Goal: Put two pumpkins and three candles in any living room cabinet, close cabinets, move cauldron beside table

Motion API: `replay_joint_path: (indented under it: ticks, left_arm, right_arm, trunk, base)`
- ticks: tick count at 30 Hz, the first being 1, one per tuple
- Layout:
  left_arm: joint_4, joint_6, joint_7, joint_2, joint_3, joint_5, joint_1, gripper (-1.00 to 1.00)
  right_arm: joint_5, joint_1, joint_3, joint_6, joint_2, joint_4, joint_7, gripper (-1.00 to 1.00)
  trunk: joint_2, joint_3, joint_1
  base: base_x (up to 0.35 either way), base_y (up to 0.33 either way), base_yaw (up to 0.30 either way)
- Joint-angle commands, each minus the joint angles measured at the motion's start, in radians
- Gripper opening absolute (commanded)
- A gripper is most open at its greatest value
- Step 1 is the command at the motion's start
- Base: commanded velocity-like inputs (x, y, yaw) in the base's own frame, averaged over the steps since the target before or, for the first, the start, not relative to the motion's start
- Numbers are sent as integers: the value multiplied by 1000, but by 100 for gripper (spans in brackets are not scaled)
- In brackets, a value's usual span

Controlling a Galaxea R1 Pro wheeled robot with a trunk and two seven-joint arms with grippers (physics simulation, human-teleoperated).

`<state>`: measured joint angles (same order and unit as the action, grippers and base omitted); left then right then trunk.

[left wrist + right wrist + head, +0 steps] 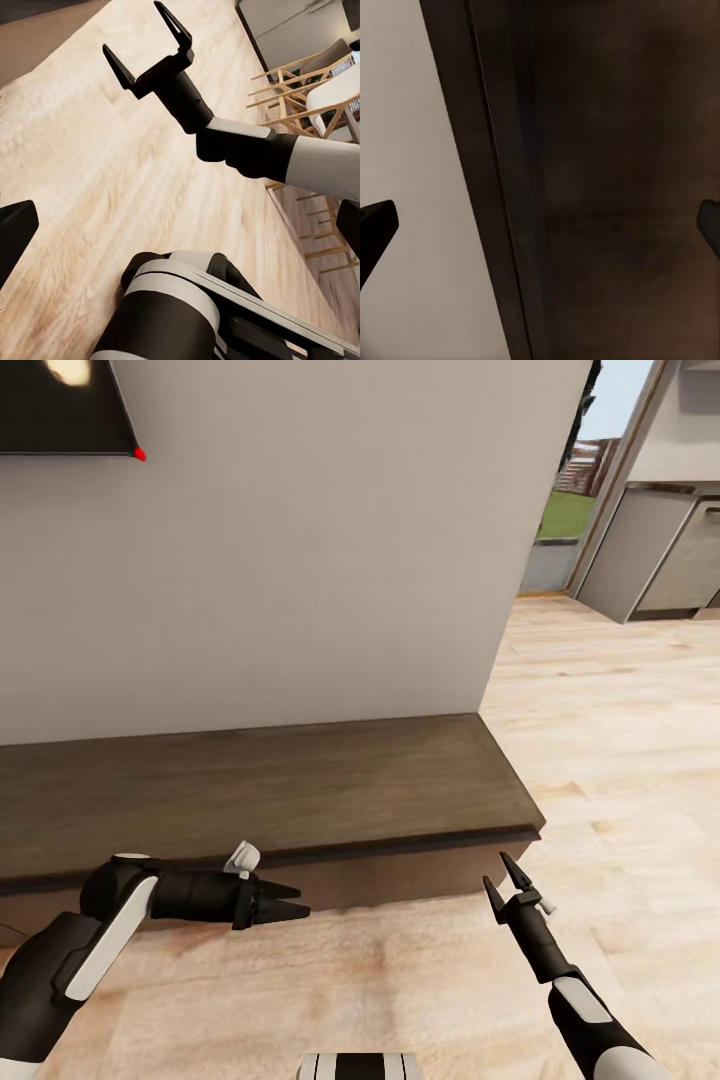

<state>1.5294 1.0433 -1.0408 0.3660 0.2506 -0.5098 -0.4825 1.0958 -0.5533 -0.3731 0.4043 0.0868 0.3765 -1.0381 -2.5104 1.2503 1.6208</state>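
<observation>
Two black grippers reach forward over a pale wooden floor (620,760) in the head view. Ahead runs the cabinet (260,790), a long, low, dark-brown unit set against a light grey wall (300,540); its flat top is bare and the front visible under the top edge looks shut. The left gripper (290,900) lies sideways, pointing right, just in front of the cabinet's lower front, its fingers wide apart and holding nothing. The right gripper (505,882) points up and forward near the cabinet's right front corner, its two fingers spread and empty. A dark screen (60,405) hangs on the wall at the upper left. Beyond the wall's right end are grey kitchen cupboards (660,550) and a strip of green outdoors.

From the left wrist view, the right gripper (147,39) shows above the wooden floor, fingers wide apart with nothing between them, on a black and white arm. Wooden chairs (300,90) stand further off by a pale table edge. The two dark fingertips (15,232) of the left gripper sit at opposite edges of the frame.

From the right wrist view, the cabinet's (607,180) dark-brown wood is very close, beside a paler surface. The right gripper's fingertips (376,225) sit at opposite edges of the frame, well apart.
</observation>
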Motion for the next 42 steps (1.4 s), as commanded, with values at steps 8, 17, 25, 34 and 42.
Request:
replay_joint_path:
  ticks: [8, 17, 25, 34, 42]
  left_arm:
    - [0, 4, -2, 1, 1, -1, -1, 100]
    - [0, 4, -1, 1, 1, 0, -1, 100]
    - [0, 4, -1, 1, 1, 0, -1, 100]
    - [0, 4, -1, 1, 2, 1, -1, 100]
    - [0, 4, -1, 1, 1, 1, -1, 100]
  right_arm:
    - [5, 0, -1, 7, 1, 0, -3, 100]
    - [6, 0, -1, 7, 1, 1, -3, 100]
    - [6, 0, -1, 7, 1, 1, -3, 100]
    - [5, 0, -1, 7, 0, 0, -3, 100]
    - [5, 0, -1, 8, 1, -1, -3, 100]
  trunk:
    - [0, 1, 0]
    - [0, 1, 0]
    - [0, 1, 0]
    - [0, 1, 0]
    - [0, 1, 0]
  base:
    - [44, 0, 0]
    - [49, 0, 0]
    - [61, 0, 0]
    - [43, 0, 0]
    - [13, 2, 0]
